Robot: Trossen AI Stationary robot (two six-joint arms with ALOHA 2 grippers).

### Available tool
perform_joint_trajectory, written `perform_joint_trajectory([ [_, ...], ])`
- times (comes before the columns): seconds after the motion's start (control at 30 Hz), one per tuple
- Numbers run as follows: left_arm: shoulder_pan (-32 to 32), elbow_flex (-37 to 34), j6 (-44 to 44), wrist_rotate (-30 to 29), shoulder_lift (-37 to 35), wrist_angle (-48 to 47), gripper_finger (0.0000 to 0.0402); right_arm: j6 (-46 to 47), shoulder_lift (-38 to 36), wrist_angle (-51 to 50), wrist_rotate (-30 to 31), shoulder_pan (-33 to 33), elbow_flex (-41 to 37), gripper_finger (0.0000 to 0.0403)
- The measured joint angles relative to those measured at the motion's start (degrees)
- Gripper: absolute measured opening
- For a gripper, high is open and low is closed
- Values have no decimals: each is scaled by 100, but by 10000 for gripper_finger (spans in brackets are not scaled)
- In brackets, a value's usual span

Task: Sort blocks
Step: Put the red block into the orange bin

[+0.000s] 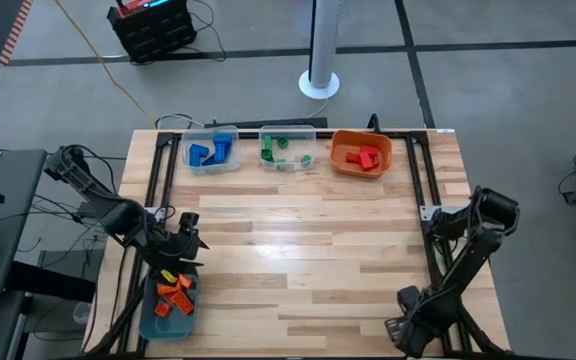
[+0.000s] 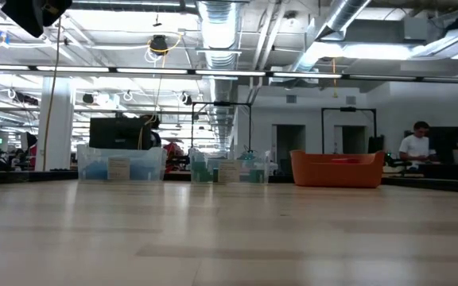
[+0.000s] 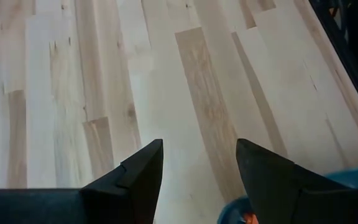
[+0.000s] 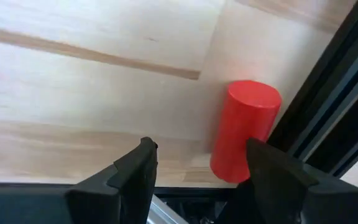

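I see the left gripper (image 1: 180, 243) hovering with its fingers (image 3: 135, 177) spread and empty over bare wooden table (image 1: 308, 260), just at the rim of the teal bin (image 1: 168, 305) that holds the orange blocks (image 1: 176, 292) beside it. Well beyond that gripper, along the table's far edge, the blue blocks (image 1: 208, 152) lie in one clear bin (image 1: 211, 150), the green blocks (image 1: 286, 148) in the next clear bin (image 1: 288, 148), and the red blocks (image 1: 365, 156) in the orange bin (image 1: 361, 153). I see the right gripper (image 4: 197, 180) moving at the table's near right corner, fingers apart and empty, with a red cylinder (image 4: 244, 127) just ahead of it against the black frame rail (image 4: 328, 118).
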Motion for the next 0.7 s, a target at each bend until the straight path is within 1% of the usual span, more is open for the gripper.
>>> perform_joint_trajectory([
  [0.27, 36, 0, -9, 5, 0, -13, 196, 28, 20, 80, -76, -11, -270, 255],
  [0.43, 36, -2, -4, 16, 0, -20, 196, -207, 21, -39, 114, -73, -159, 255],
  [0.53, 36, -2, -3, 18, 0, -21, 196, -352, 48, -452, 186, -138, 18, 255],
  [0.63, 36, -2, 9, 18, 0, -25, 196, -484, 33, -1006, 198, -178, 374, 255],
  [0.7, 36, -2, 9, 18, 0, -29, 196, -515, 33, -1421, 314, -202, 587, 255],
])
